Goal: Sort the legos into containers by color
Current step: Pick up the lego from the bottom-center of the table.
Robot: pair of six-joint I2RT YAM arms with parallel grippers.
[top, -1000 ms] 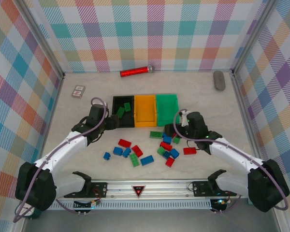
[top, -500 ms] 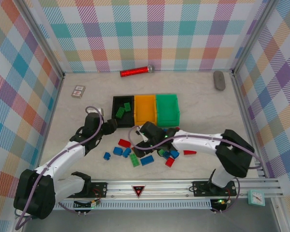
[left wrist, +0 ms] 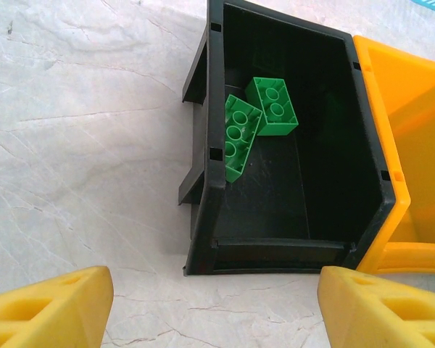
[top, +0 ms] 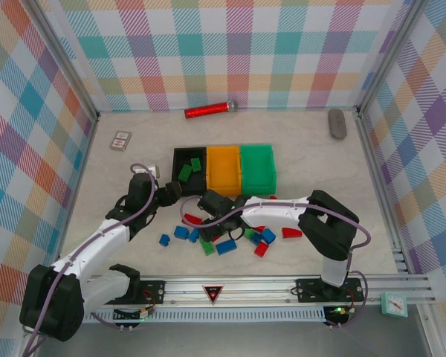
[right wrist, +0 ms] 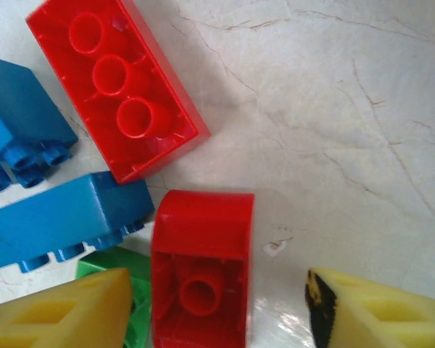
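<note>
My right gripper (right wrist: 217,308) straddles a small red plastic brick (right wrist: 201,261) at the bottom centre of the right wrist view; its yellow jaws stand part open, a gap shows on the brick's right side, and nothing is held yet. The brick lies on its side on the marble-look table (right wrist: 348,109), hollow underside toward the camera; I judge it light, rigid and glossy, so it may squirt out unless I pinch squarely across its flat walls. A loose green brick (right wrist: 141,290) just left of it could get caught. My left gripper (left wrist: 214,312) hangs wide open and empty at the lower edge of the left wrist view, facing the black plastic bin (left wrist: 216,109), which holds two green bricks (left wrist: 272,105).
</note>
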